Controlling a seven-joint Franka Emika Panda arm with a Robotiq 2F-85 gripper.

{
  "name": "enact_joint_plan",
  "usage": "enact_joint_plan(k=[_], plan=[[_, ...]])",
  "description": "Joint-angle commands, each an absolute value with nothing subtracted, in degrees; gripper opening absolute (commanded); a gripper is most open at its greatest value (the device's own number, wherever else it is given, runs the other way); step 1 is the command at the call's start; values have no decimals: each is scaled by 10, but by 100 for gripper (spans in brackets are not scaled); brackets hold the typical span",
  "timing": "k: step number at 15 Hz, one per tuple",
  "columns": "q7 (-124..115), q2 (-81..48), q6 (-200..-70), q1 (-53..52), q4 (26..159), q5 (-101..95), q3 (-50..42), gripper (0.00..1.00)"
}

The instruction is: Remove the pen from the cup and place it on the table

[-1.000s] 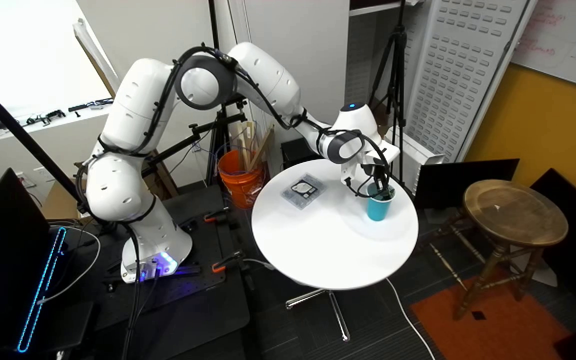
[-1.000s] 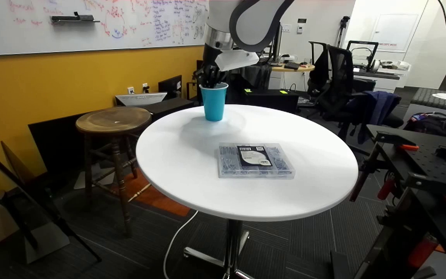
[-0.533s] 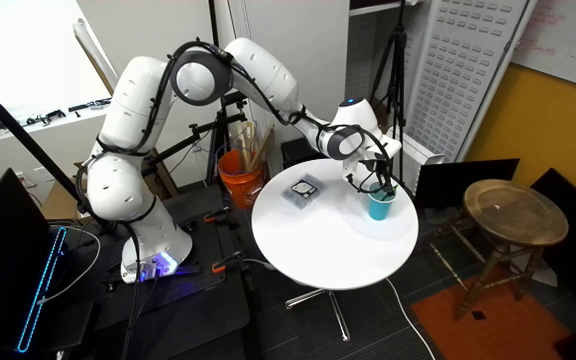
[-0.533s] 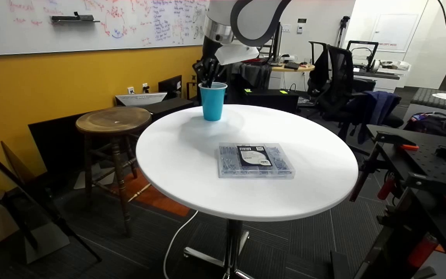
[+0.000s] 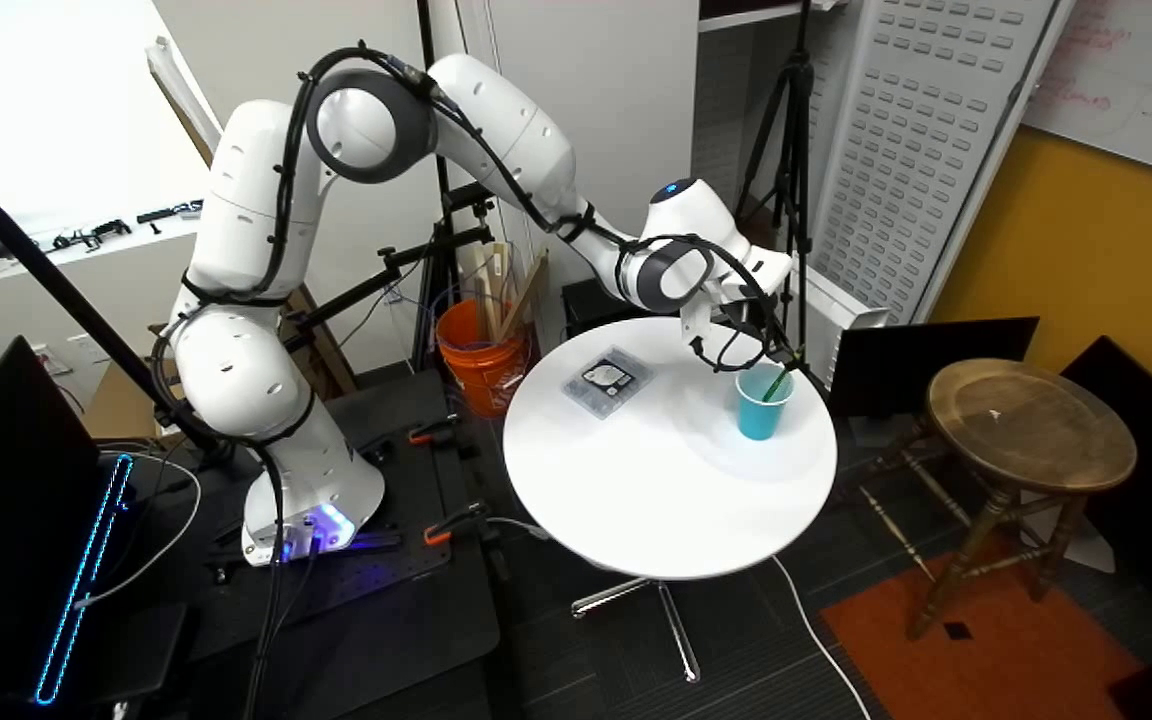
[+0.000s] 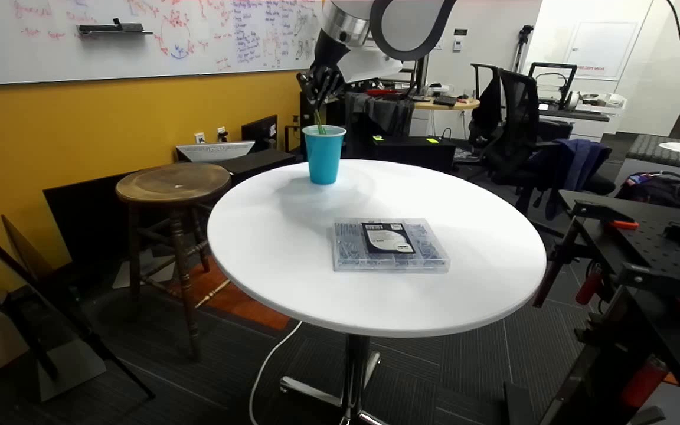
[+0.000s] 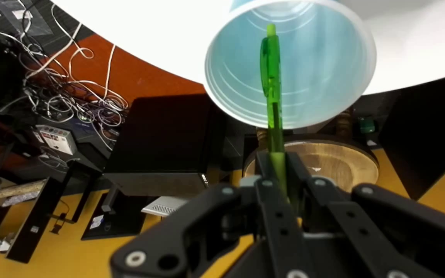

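Tool (image 7: 277, 161) higher vs prev | pinching grn pen (image 7: 273, 85) | its lower end in cup (image 6: 324, 160)

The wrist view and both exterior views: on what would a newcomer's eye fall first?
In the wrist view, probably on the bright green pen, gripped in the black claw, its far end inside the blue cup. In both exterior views that cup stands out, upright on the round white table. Left of the table in an exterior view, an orange bucket also draws the eye.
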State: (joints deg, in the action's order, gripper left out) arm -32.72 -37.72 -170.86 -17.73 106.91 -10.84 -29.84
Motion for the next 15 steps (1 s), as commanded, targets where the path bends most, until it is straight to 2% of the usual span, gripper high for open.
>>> enact_joint_plan(k=[1, 10, 15], plan=[[-323, -324, -1754, -240, 1144, -114, -357, 3], [-340, -232, -1820, -373, 1255, -116, -523, 3], [-322, -154, -1796, -320, 1309, -96, -486, 3]])
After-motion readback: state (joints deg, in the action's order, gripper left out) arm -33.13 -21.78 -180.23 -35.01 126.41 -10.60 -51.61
